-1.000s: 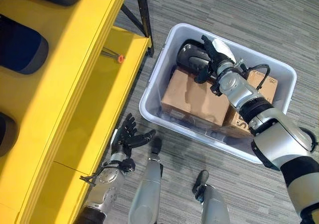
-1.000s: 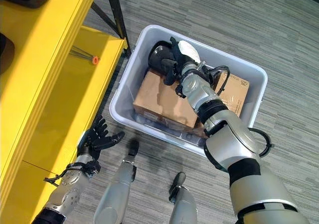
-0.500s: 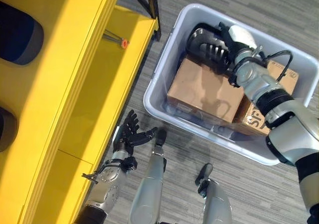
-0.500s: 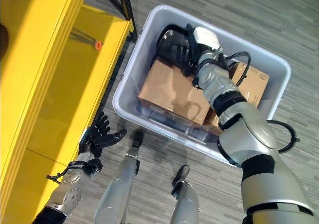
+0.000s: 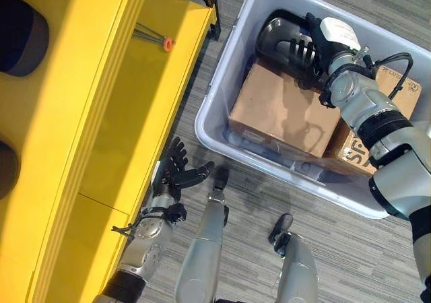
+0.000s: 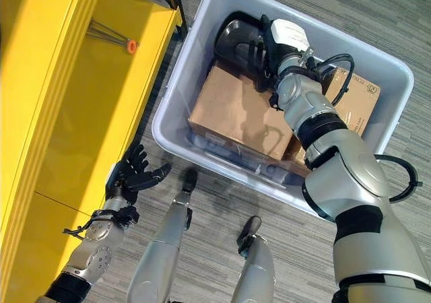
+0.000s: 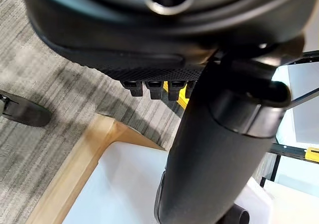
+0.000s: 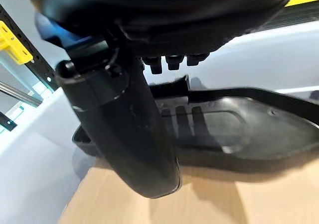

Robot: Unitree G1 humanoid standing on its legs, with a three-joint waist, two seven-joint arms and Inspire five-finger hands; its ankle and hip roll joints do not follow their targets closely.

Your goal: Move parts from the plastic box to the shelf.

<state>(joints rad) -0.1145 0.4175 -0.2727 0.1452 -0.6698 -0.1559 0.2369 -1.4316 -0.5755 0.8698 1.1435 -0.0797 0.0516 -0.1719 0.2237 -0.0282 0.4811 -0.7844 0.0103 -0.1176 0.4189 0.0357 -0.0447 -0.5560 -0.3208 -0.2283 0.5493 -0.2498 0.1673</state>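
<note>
Left eye view shows the right hand [image 5: 316, 44] with fingers spread over the black part [image 5: 279, 37] at the plastic box's [image 5: 222, 81] far corner, while the left hand [image 5: 176, 175] hangs spread open beside the yellow shelf [image 5: 114, 114].

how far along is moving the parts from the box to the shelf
Early. Dark parts already sit on the yellow shelf. The right hand is above a black part in the plastic box, its fingers spread over it, not yet lifted. The cardboard boxes remain in the box. The left hand is open near the shelf.
</note>
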